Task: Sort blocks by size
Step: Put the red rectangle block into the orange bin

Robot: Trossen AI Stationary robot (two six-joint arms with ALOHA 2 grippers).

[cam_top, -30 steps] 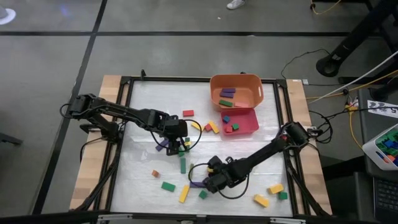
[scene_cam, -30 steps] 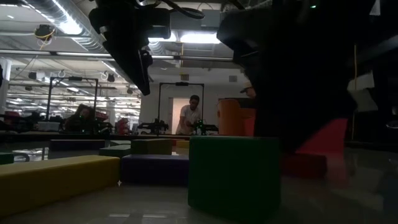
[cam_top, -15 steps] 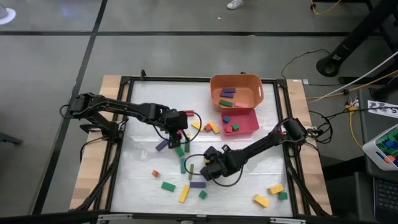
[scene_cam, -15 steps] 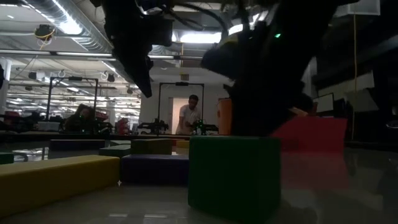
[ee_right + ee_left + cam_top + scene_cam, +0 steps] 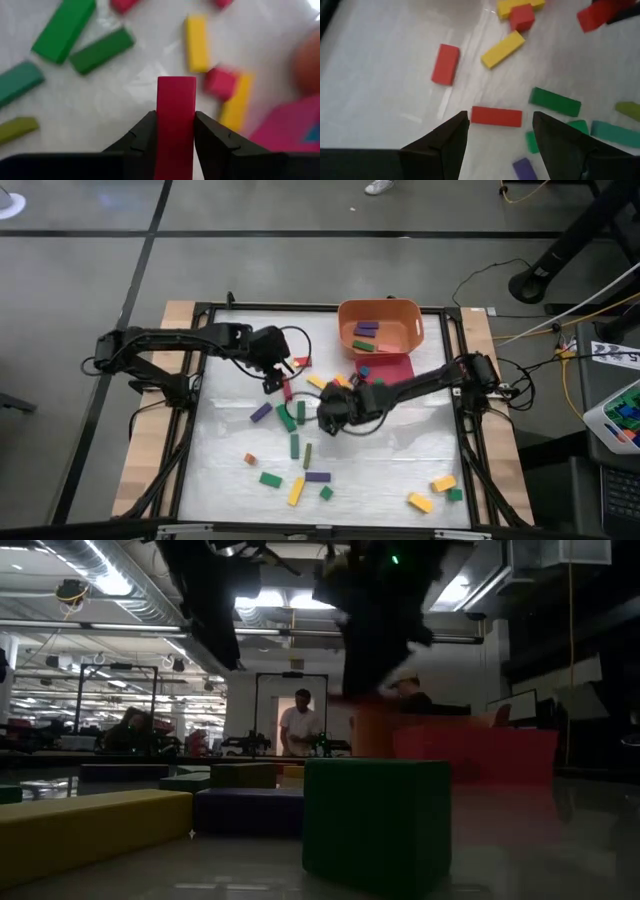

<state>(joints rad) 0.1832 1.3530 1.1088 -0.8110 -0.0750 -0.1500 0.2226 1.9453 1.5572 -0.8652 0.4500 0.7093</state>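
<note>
Presently a red bar (image 5: 176,115) is clamped in the right claw (image 5: 175,131) near the orange bin (image 5: 380,326), while the left claw (image 5: 500,131) is held apart over another red bar (image 5: 496,116).

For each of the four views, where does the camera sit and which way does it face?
High: overhead, straight down; both arms, orange plastic bin.
Low: table height, looking across; big green wooden cube, arms overhead.
Left wrist: over the table; open left gripper above a red wooden bar.
Right wrist: right gripper clamps a red wooden block; shares the yellow wooden bar with high.
</note>
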